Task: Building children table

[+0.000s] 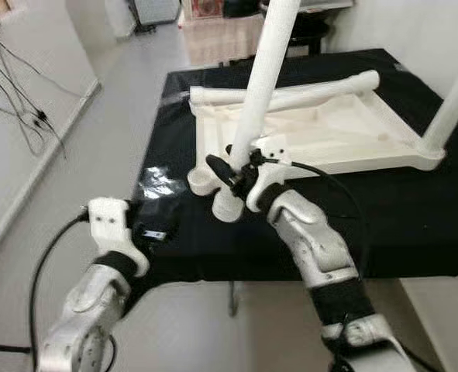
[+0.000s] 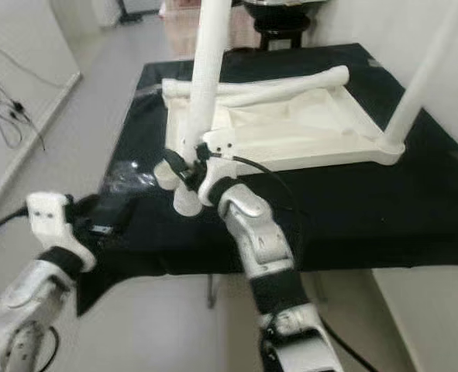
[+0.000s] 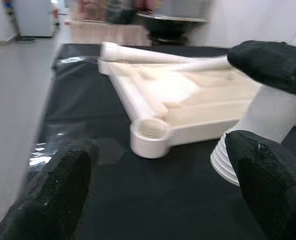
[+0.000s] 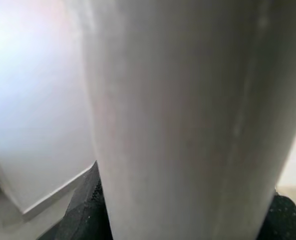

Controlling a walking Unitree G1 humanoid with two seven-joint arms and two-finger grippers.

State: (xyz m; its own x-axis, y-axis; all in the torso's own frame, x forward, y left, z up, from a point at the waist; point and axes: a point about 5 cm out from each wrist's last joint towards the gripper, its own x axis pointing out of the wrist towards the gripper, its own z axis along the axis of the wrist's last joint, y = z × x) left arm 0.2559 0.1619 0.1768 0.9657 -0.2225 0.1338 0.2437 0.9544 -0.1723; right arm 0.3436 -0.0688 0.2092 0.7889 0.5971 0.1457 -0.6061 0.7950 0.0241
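A white children's tabletop (image 1: 345,139) lies upside down on the black-covered table (image 1: 414,225). One white leg (image 1: 452,108) stands in its right near corner. Another leg (image 1: 306,93) lies along its far edge. My right gripper (image 1: 240,172) is shut on a third leg (image 1: 269,66), seen close up in the right wrist view (image 4: 188,120). This leg leans, and its threaded lower end (image 3: 227,161) is held above the cloth just beside the near-left corner socket (image 3: 150,135). My left gripper (image 3: 163,195) is open, low at the table's near-left edge (image 1: 153,229), facing that socket.
Cables (image 1: 23,112) hang against the wall at the left. Beyond the table's far end stand a dark round piece of furniture (image 3: 170,25) and a patterned cloth (image 1: 221,35). A pale surface (image 1: 445,310) runs below the table's right side.
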